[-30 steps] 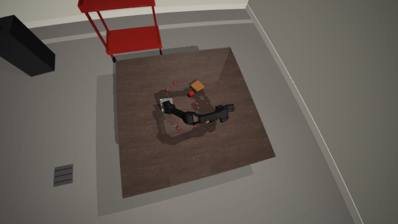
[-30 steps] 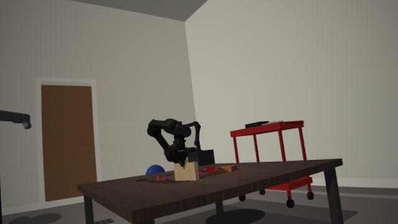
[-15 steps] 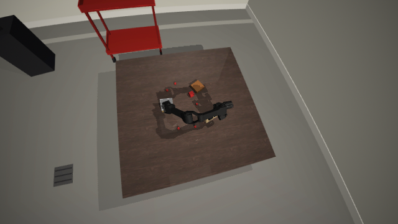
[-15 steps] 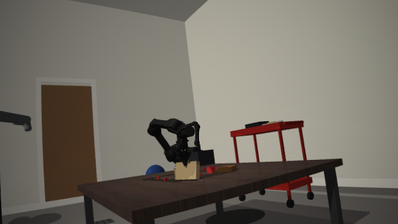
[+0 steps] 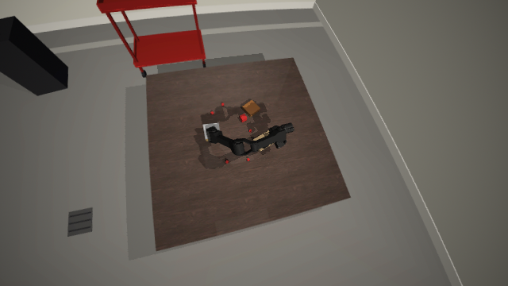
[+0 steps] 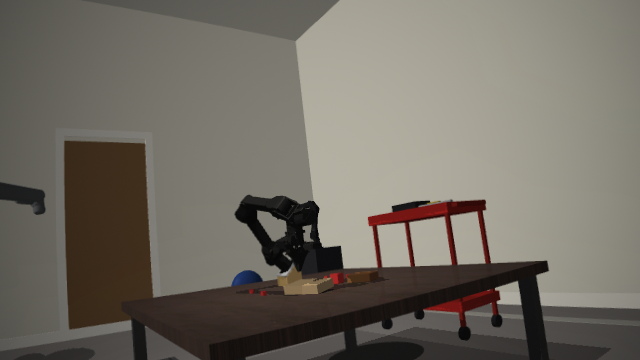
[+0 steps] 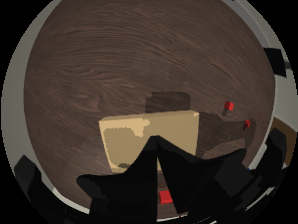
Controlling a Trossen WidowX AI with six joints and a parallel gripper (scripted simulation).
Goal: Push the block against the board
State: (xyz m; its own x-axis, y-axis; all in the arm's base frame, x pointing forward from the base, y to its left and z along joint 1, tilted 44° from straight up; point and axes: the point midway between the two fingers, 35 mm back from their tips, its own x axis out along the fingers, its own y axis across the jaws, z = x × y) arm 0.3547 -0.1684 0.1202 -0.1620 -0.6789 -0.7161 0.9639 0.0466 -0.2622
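I have my tool (image 6: 287, 269) (image 7: 154, 139) together with nothing clamped in it, its tips pointing down over the tan wood (image 5: 260, 137) (image 6: 306, 287) (image 7: 175, 129) on my counter (image 5: 190, 199) (image 6: 200, 315) (image 7: 85, 75). From outside I see a low part in front and a tilted part behind, but I cannot tell which is the square block, nor whether a whole side touches the board; the red cube (image 5: 243, 117) (image 6: 337, 278) sits just beside the orange-brown block (image 5: 251, 107) (image 6: 363, 277).

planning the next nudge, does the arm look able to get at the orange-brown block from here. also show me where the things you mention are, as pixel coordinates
Probably yes: the orange-brown block (image 5: 251, 107) (image 6: 363, 277) looks uncovered, though the red cube (image 5: 243, 117) (image 6: 337, 278) beside it could block one side.
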